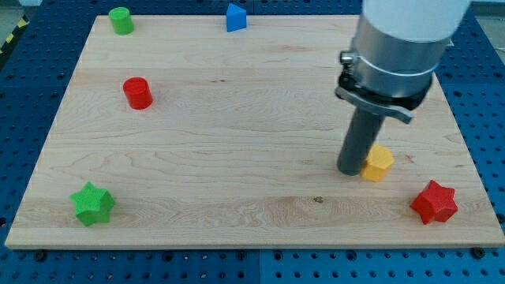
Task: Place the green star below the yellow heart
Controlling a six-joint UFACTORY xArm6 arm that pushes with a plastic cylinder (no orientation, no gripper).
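The green star (92,203) lies near the board's bottom left corner. The yellow hexagon (379,162) lies at the lower right, far from the star. My tip (349,170) rests on the board right against the yellow hexagon's left side, partly hiding it. The rod rises up to the grey arm body at the view's top right.
A red star (434,202) lies at the bottom right, close to the yellow hexagon. A red cylinder (137,93) sits at the left. A green cylinder (121,20) and a blue block (235,16) stand at the top edge of the wooden board (237,158).
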